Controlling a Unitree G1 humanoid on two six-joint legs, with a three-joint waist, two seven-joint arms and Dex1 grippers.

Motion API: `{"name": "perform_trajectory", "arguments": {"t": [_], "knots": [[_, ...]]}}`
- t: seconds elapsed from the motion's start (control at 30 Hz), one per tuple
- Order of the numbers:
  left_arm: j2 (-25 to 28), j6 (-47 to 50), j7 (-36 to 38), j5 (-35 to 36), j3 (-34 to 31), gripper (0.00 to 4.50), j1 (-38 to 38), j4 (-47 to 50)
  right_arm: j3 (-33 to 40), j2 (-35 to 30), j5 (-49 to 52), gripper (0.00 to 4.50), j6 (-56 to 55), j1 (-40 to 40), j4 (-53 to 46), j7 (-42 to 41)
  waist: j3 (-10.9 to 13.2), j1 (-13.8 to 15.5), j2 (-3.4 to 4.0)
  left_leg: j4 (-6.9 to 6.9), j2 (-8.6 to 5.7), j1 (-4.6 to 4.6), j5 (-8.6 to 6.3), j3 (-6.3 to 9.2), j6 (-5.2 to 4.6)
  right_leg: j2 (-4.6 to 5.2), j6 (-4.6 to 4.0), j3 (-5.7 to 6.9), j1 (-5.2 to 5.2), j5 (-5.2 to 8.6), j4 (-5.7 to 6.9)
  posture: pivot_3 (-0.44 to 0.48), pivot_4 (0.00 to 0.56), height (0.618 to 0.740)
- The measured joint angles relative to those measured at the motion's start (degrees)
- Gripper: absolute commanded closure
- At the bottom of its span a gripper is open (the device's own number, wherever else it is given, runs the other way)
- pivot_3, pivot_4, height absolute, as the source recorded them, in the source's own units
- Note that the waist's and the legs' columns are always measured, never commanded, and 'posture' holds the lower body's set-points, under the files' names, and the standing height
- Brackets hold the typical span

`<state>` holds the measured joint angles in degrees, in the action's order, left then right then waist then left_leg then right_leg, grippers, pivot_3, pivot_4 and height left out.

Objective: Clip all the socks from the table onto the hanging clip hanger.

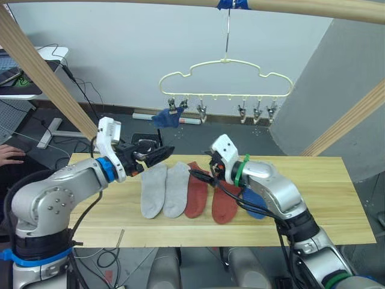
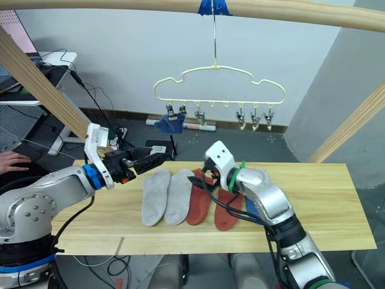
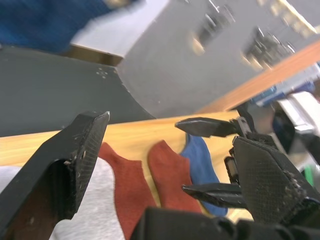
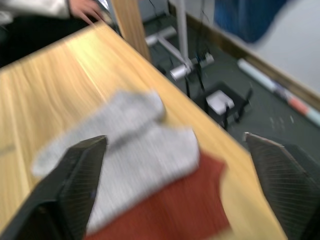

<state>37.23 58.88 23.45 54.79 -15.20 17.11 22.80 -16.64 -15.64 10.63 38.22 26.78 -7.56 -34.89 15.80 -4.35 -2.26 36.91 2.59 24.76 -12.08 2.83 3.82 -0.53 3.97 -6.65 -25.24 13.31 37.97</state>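
Observation:
A pale yellow clip hanger (image 1: pixel 240 62) hangs from the top pole, above the far edge of the table (image 1: pixel 337 205). One blue sock (image 1: pixel 166 117) is clipped at its left end. On the table lie two grey socks (image 1: pixel 154 191), two rust red socks (image 1: pixel 197 189) and a blue sock (image 1: pixel 256 205), side by side; the blue one is partly hidden under my right arm. My left gripper (image 1: pixel 159 155) hovers open and empty above the grey socks' far ends. My right gripper (image 1: pixel 201 176) is open just over the red socks' tops, with nothing between its fingers (image 4: pixel 75 175).
Round wooden poles frame the scene: one across the top (image 1: pixel 313 7), slanted ones at left (image 1: pixel 48 78) and right (image 1: pixel 355 117). A person's hand (image 1: pixel 9 155) rests at the far left. Several empty clips (image 1: pixel 257 112) hang along the hanger's bar. Cables lie on the floor behind the table.

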Motion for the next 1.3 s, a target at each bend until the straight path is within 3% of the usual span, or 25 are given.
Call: {"name": "perform_trajectory", "arguments": {"t": [0.27, 0.47, 0.6, 0.73, 1.07, 1.3], "knots": [[-0.6, -9.7, 2.3, -9.1, 3.9, 0.0, -3.9, 1.5, 4.5, -7.3, 3.0, 0.01, 1.8, -6.4, -8.0, -2.5, 0.0, -0.4, -0.01, 0.05, 0.01, -0.02, 0.02, -0.02, -0.02, -0.04, 0.05, -0.04, -0.01, 0.02, 0.03, -0.056, 0.212, 0.74], [-4.8, -27.0, 4.9, -24.3, 13.1, 0.0, -4.7, -0.3, 12.0, -8.7, 9.3, 0.01, 6.2, -10.4, -15.7, -2.1, 0.0, -0.2, 0.0, 0.09, -0.02, -0.02, 0.02, -0.06, -0.03, -0.03, 0.04, -0.09, 0.04, -0.02, 0.01, -0.071, 0.218, 0.74], [-8.6, -35.9, 6.0, -30.2, 16.0, 0.85, -1.6, -3.9, 13.3, -8.3, 11.6, 0.0, 7.3, -10.3, -19.0, -1.1, 0.0, -0.3, 0.0, 0.1, -0.01, -0.05, 0.05, -0.06, -0.07, -0.05, 0.08, -0.09, 0.06, -0.02, 0.04, -0.091, 0.222, 0.74], [-12.6, -41.2, 5.8, -35.4, 18.5, 2.05, 1.7, -9.9, 13.7, -8.4, 12.0, 0.0, 7.7, -10.5, -19.1, 0.3, 0.0, -0.4, 0.0, 0.1, -0.01, -0.04, 0.06, -0.08, -0.08, -0.05, 0.08, -0.1, 0.06, -0.04, 0.03, -0.104, 0.223, 0.74], [-19.9, -48.6, 2.0, -42.2, 19.3, 2.05, 10.7, -26.5, 13.8, -8.4, 13.4, 0.0, 8.5, -10.4, -20.4, 2.9, 0.0, -0.5, 0.0, 0.14, -0.02, -0.04, 0.07, -0.05, -0.1, -0.06, 0.09, -0.09, 0.1, -0.07, 0.07, -0.126, 0.223, 0.74], [-20.4, -52.4, -5.2, -46.3, 14.9, 2.05, 16.9, -41.3, 13.9, -8.4, 13.7, 0.0, 8.8, -10.4, -21.0, 4.5, 0.0, -0.8, 0.0, 0.13, -0.02, -0.04, 0.08, -0.02, -0.13, -0.07, 0.0, -0.07, 0.08, -0.17, 0.08, -0.138, 0.221, 0.74]]}}
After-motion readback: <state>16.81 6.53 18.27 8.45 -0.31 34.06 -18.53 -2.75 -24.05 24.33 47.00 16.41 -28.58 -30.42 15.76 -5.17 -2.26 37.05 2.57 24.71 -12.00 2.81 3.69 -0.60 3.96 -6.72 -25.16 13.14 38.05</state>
